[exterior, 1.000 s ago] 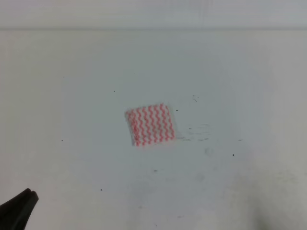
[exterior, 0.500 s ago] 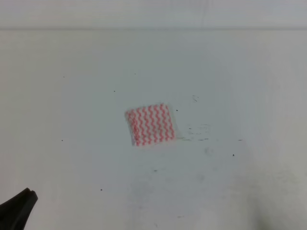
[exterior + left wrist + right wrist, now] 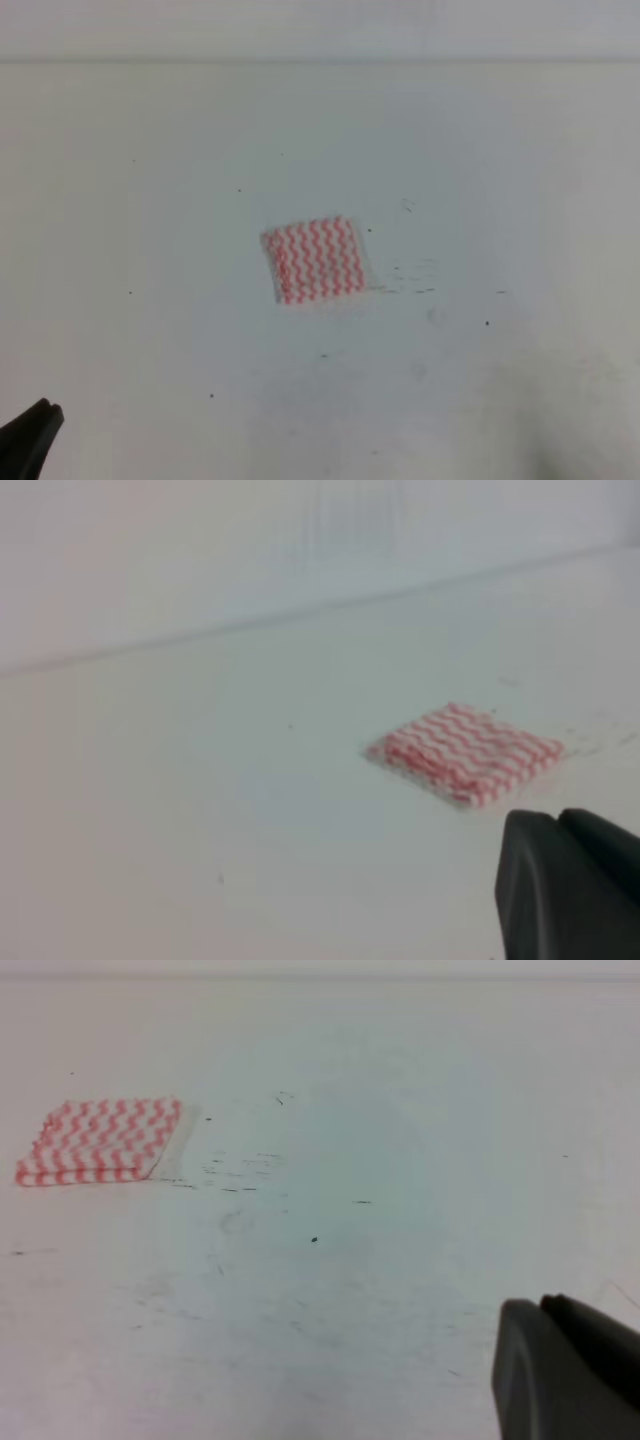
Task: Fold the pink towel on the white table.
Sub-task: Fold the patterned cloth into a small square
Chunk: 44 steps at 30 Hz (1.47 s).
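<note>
Pink towel folded flat mid white table; left tool far off.

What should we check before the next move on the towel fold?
1. Towel lies compact and layered on the table, edges roughly even: ok.
2. Nothing grips or touches the towel: ok.
3. Left gripper sits well clear, at the near left corner: ok.
4. Left fingers look closed and empty: ok.
5. Right gripper is off the towel, away to its right; fingers look closed: ok.
6. Whether another fold is needed: cannot tell.
</note>
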Motion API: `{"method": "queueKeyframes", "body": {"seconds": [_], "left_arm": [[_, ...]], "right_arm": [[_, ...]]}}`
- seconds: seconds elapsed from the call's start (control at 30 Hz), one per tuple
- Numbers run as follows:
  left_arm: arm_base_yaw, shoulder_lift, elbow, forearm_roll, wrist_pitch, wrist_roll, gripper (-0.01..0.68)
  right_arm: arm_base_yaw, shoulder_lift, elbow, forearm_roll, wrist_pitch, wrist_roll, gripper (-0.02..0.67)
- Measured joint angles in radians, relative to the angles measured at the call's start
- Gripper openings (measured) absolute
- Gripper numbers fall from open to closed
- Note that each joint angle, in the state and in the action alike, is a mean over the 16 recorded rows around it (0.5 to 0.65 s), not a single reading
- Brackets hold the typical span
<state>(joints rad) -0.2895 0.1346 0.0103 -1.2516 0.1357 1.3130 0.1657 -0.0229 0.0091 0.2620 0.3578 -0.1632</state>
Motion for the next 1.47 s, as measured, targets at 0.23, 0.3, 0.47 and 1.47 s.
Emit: {"method": "queueKeyframes", "body": {"seconds": [0.23, 0.3, 0.47, 1.47], "left_arm": [[0.138, -0.096, -0.001, 0.523, 0.137, -0.507, -0.001], [0.174, -0.120, -0.001, 0.624, 0.169, -0.621, -0.001], [0.244, -0.159, -0.001, 0.807, 0.233, -0.831, -0.001], [0.270, -0.156, -0.004, 0.898, 0.257, -0.954, -0.002]], "right_arm": [[0.000, -0.001, 0.001, 0.000, 0.000, 0.000, -0.019], [0.000, -0.002, 0.002, 0.000, -0.001, 0.000, -0.019], [0.000, -0.001, 0.001, 0.000, 0.001, 0.000, -0.019], [0.000, -0.001, 0.001, 0.000, -0.002, 0.000, -0.019]]}}
